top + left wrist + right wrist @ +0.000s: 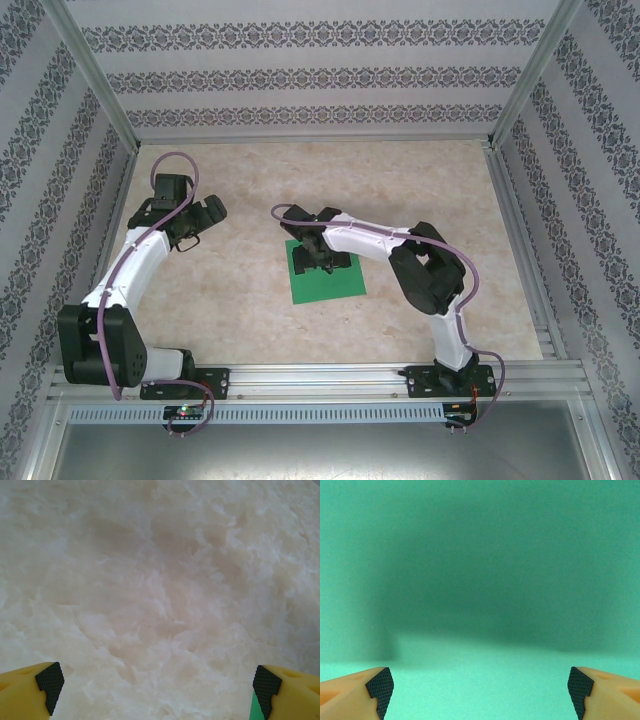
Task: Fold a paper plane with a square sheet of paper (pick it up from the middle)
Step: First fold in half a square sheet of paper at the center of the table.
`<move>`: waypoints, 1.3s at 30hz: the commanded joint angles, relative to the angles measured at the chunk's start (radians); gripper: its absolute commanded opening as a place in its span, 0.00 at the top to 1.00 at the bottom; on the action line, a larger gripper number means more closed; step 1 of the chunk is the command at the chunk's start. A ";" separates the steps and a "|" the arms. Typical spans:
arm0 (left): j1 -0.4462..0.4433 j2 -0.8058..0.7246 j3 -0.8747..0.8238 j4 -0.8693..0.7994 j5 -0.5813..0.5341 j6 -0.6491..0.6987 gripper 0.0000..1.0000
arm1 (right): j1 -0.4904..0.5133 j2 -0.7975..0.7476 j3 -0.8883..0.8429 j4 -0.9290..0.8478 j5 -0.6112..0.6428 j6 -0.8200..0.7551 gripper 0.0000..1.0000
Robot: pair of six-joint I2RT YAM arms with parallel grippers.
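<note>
Square sheet of paper (337, 285): flat on surface (250, 300).
Right end effector (480, 692): fingers wide apart, low over it.
Left end effector (157, 687): wide apart, left of it.

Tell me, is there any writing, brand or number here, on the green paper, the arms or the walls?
None can be read.
The square sheet of paper is plain green, unprinted.
The wall bands carry ornament, not letters.
The small boards at the arm bases are too small to read.

The plain, bright green square sheet of paper (330, 284) lies flat, slightly skewed, near the middle of the table (230, 300).
</note>
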 commanded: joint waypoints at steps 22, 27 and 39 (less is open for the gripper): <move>-0.003 0.030 -0.031 0.040 0.088 -0.034 0.00 | -0.028 0.111 -0.099 0.035 -0.062 0.043 0.20; -0.004 0.016 -0.103 0.096 0.168 -0.082 0.00 | -0.030 0.071 -0.128 0.073 -0.059 0.051 0.28; -0.006 -0.064 -0.377 0.361 0.462 -0.199 0.00 | -0.020 -0.176 -0.264 0.594 -0.330 0.060 0.65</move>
